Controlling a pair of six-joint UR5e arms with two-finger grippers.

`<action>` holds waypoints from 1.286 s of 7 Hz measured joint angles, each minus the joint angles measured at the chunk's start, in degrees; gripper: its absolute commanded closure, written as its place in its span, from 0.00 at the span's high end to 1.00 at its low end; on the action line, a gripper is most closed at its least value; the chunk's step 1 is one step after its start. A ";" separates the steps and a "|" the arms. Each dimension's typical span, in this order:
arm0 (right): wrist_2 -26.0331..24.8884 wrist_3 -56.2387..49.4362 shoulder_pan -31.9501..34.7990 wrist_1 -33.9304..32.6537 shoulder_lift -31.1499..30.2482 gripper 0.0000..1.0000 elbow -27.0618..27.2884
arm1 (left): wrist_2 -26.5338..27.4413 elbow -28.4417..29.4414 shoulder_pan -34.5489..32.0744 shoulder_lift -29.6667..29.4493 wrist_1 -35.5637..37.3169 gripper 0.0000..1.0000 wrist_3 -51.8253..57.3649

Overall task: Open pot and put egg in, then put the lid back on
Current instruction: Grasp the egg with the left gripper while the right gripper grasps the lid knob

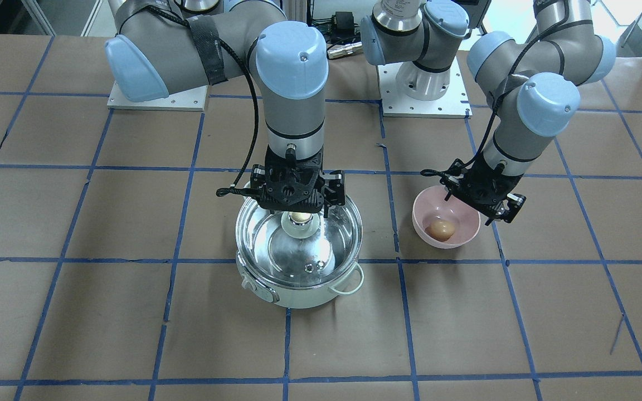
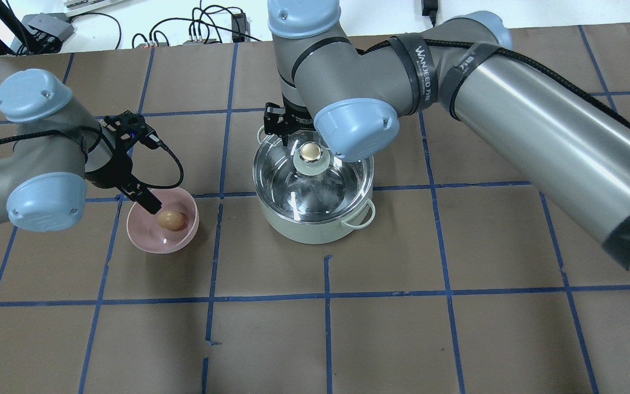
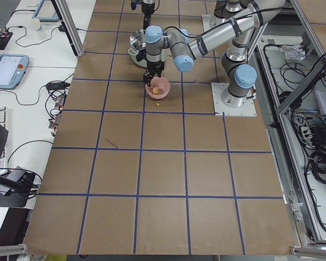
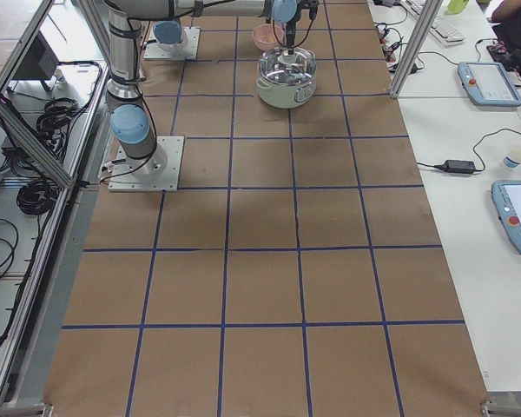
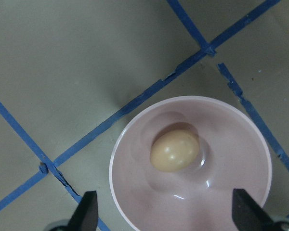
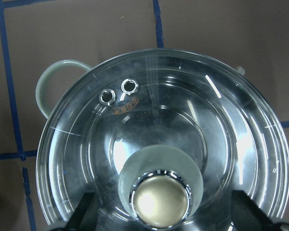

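Lid first, by my reading: the large round clear glass lid [image 6: 183, 120] sits seated on the round pale mint-green pot [image 1: 298, 292], so the opening step is not yet done. My right gripper [image 6: 166, 214] hangs straight over it with its jaws spread wide, one fingertip at 9 o'clock and the other at 3 o'clock of the brass-topped pale green knob [image 6: 159, 201]. Bare glass shows on both sides of the knob, so I judge that nothing is gripped. The coming move turns on this: the knob lies dead between the jaws, on their closing line. I expect it needs only a short descent and a squeeze before the lift. The two metal-ringed vent holes [image 6: 118, 95] lie at 11 o'clock from the knob, away from the fingers.

The small tan-brown oval egg [image 5: 175, 150] rests in the bottom of the shallow pink bowl [image 5: 231, 159]. In the overhead view the bowl stands at 9 o'clock of the pot, near it but not touching, on the brown paper-covered table [image 2: 457, 328]. My left gripper [image 5: 166, 209] hovers over the bowl, jaws also wide and empty. The egg lies at 12 o'clock from their midpoint, a little ahead of the closing line, so this arm is by far the nearer for the pick. The egg's long axis seems to run roughly 2 to 8 o'clock in the wrist view, though I cannot be sure.
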 measured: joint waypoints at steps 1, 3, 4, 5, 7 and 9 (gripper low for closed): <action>-0.07 0.14 0.11 -0.14 0.17 0.92 0.79 | 0.02 -1.48 0.12 -0.03 1.85 0.92 3.32; -0.07 0.38 0.20 -1.09 0.27 0.47 1.90 | -0.09 -4.93 0.15 -0.08 7.72 0.91 9.44; 0.11 0.48 0.21 -1.38 0.26 0.23 2.14 | -0.26 -7.09 0.00 -0.17 10.41 0.91 10.87; 0.33 0.42 0.21 -1.52 0.27 0.10 2.22 | -0.24 -9.26 -0.14 -0.26 12.79 0.91 12.67; 0.32 -0.03 0.17 -1.50 0.20 0.08 1.80 | -0.29 -11.41 -0.21 -0.66 15.91 0.90 17.27; 0.06 -0.25 -0.51 -0.51 -0.67 0.09 0.20 | -0.54 -11.32 -0.22 -2.35 16.69 0.90 20.88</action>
